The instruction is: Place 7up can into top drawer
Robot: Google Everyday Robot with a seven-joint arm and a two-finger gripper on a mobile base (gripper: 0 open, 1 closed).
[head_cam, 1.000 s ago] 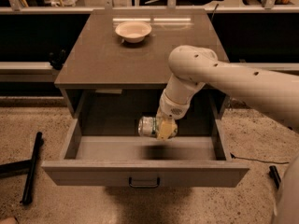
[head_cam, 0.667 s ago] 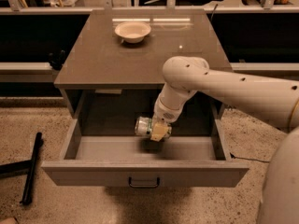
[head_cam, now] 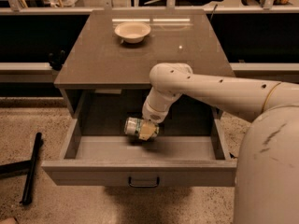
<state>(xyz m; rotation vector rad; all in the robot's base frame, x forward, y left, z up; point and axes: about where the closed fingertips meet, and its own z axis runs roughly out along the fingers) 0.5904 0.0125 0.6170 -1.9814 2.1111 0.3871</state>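
Observation:
The top drawer (head_cam: pixel 140 171) is pulled open below the counter, with a pale grey floor and a small dark handle (head_cam: pixel 144 182) on its front panel. My gripper (head_cam: pixel 145 130) reaches down into the drawer from the right and is opening to release the 7up can (head_cam: pixel 134 127). The silver-and-green can lies on its side at my gripper, just above the drawer floor near the middle.
A pale round bowl (head_cam: pixel 133 31) sits at the back of the brown counter top (head_cam: pixel 103 59). A black bar (head_cam: pixel 31 168) lies on the speckled floor to the left of the drawer. My white arm (head_cam: pixel 219 94) spans the drawer's right side.
My arm and the can have moved left and a little lower inside the drawer. The drawer and the bowl have not moved.

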